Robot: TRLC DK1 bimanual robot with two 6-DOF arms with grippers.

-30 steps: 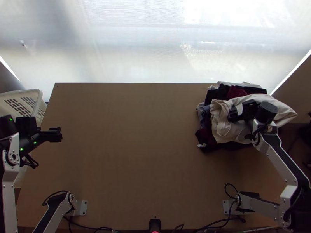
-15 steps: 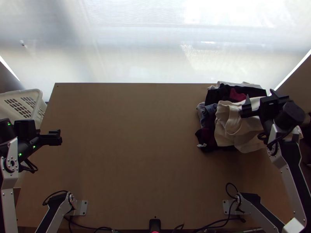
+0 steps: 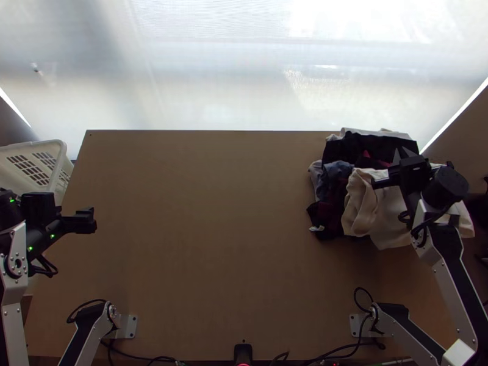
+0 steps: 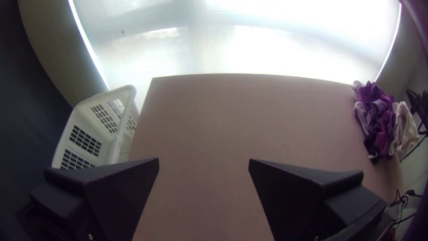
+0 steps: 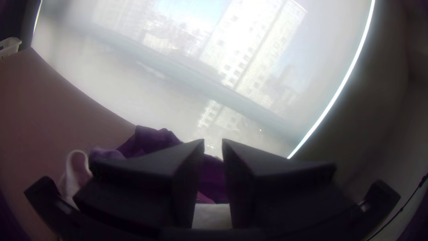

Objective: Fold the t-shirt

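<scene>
In the top view, the right gripper (image 3: 385, 168) is being held over the bunched cream garment (image 3: 390, 213) at right, its fingers being parted by a narrow gap. Beneath that garment and beside it, dark clothes (image 3: 366, 146) are being piled on the table (image 3: 213, 244); which piece is the t-shirt cannot be told. At far left, the left gripper (image 3: 93, 221) is being held with fingers wide apart, near the white basket (image 3: 60, 152).

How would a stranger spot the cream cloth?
On the wooden table, find the clothes heap at the right. On its near side, under the right gripper, lies the cream cloth, bunched: big and pale, where its neighbours are black, maroon and blue-grey.
</scene>
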